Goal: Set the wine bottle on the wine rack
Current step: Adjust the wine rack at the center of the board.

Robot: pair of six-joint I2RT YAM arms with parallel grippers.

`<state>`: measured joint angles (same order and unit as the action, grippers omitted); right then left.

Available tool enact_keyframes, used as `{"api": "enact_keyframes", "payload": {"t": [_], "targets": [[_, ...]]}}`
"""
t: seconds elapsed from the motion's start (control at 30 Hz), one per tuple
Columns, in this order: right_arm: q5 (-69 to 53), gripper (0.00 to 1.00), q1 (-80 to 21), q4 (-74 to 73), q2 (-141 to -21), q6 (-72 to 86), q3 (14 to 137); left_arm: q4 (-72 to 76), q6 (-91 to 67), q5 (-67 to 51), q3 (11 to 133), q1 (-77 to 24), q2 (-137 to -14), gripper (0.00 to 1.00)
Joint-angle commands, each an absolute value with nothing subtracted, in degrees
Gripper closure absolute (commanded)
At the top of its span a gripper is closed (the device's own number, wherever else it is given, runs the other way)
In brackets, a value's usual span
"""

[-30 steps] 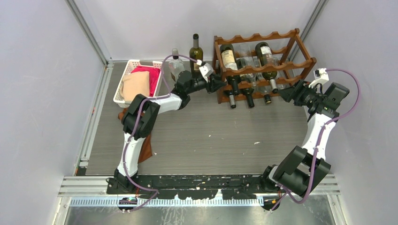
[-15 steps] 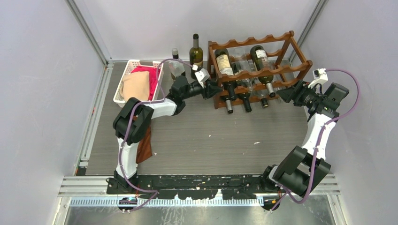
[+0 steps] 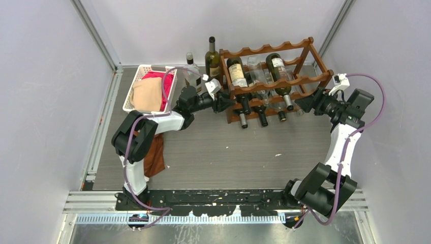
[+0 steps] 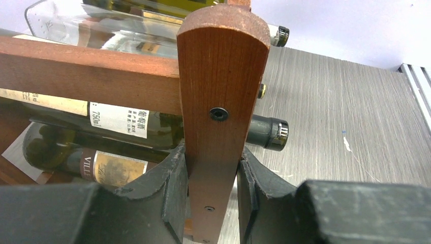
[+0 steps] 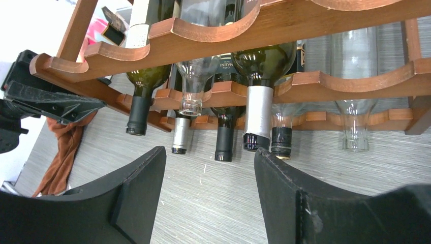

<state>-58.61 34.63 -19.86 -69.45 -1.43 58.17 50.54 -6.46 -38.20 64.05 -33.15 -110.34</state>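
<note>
Toward the back of the tabletop [image 3: 228, 147], the wine rack [image 3: 305, 79] sits at an angle to the rear wall with several bottles [image 3: 235, 71] lying in its scalloped rails, necks pointing at the arms. One dark wine bottle [image 3: 212, 57] stands upright just off the rack's left end, beside a small clear bottle [image 3: 190, 63] and near a white basket [image 3: 128, 96] of cloths. The left pincer [image 3: 223, 101] is pinching the rack by its left front upright, one finger on either side of the wood, whereas the right pincer [image 3: 303, 103] is spread wide near the rack's right end, holding nothing.
</note>
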Motion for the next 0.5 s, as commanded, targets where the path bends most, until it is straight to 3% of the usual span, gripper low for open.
{"api": "enact_keyframes", "payload": {"t": [0.0, 0.07, 0.33, 0.47], "targets": [[-59.8, 0.3, 33.1, -22.0, -67.1, -4.9, 60.7, 51.9, -9.0, -41.4, 61.2, -32.4, -102.4, 0.99], [-59.8, 0.3, 32.7, -22.9, -67.0, -5.7, 61.1, 50.9, -9.1, -40.6, 59.9, -32.4, -100.6, 0.96], [-58.8, 0.3, 31.4, -31.6, -65.7, -13.2, 62.7, 43.3, -10.5, -37.6, 55.7, -32.4, -91.6, 0.5], [-58.2, 0.3, 31.1, -33.4, -64.4, -14.7, 62.4, 31.0, -10.6, -37.6, 55.4, -31.8, -83.4, 0.37]]}}
